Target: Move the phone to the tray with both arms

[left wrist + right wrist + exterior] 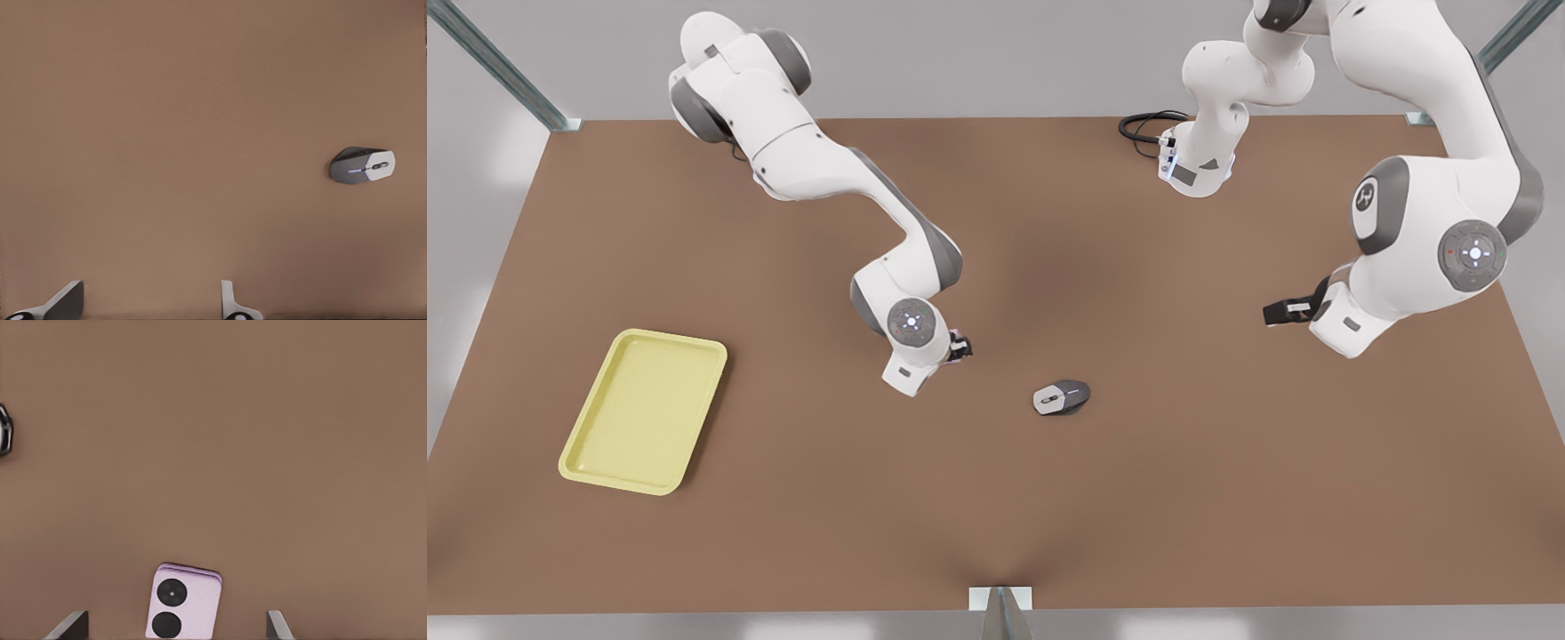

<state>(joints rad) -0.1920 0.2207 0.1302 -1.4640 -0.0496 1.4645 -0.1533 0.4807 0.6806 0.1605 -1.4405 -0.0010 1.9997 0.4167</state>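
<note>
A matt brown surface (996,498) is seen; the tray (645,411) looks like smooth plastic, the phone (182,603) finely textured.

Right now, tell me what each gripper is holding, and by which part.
Nothing is held. The right gripper hovers open over the phone, fingers apart from both its sides; the left gripper is open above the table.

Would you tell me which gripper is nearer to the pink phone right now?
The right. The right gripper is over the phone, open fingers either side. The left gripper, also open, waits far off, beyond the computer mouse.
</note>
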